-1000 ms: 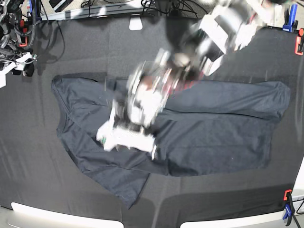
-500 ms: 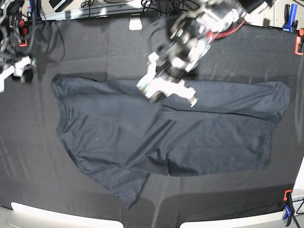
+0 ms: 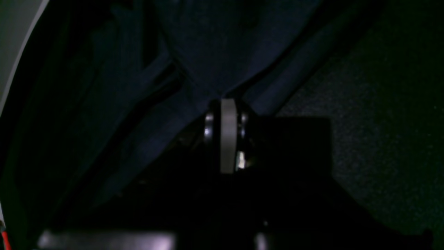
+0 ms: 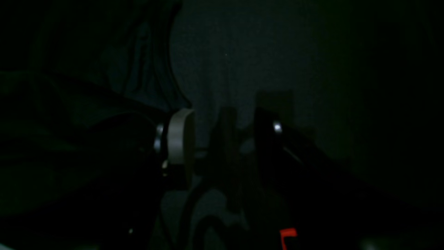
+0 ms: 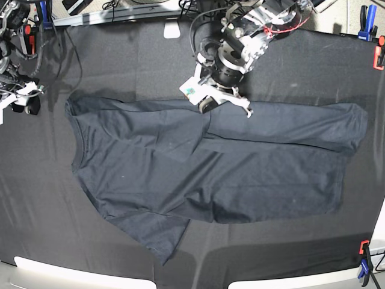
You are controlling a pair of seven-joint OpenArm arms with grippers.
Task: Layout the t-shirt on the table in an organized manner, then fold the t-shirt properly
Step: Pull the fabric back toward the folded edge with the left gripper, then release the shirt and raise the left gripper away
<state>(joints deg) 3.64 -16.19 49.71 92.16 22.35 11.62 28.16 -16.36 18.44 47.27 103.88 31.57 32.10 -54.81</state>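
Here the t-shirt (image 5: 204,168) lay spread on the table (image 5: 120,60), already partly folded. My left gripper (image 5: 207,103), jaws closed, hung above its far edge; my right gripper (image 4: 222,132) stood open, empty.

You have bare table (image 5: 120,60) along the far edge and at the near right corner. The t-shirt (image 5: 180,174) covers the middle, and the left gripper (image 5: 207,103) blocks its far hem. Clamps (image 5: 364,256) crowd the right corners, and cables (image 5: 18,36) crowd the far-left corner.
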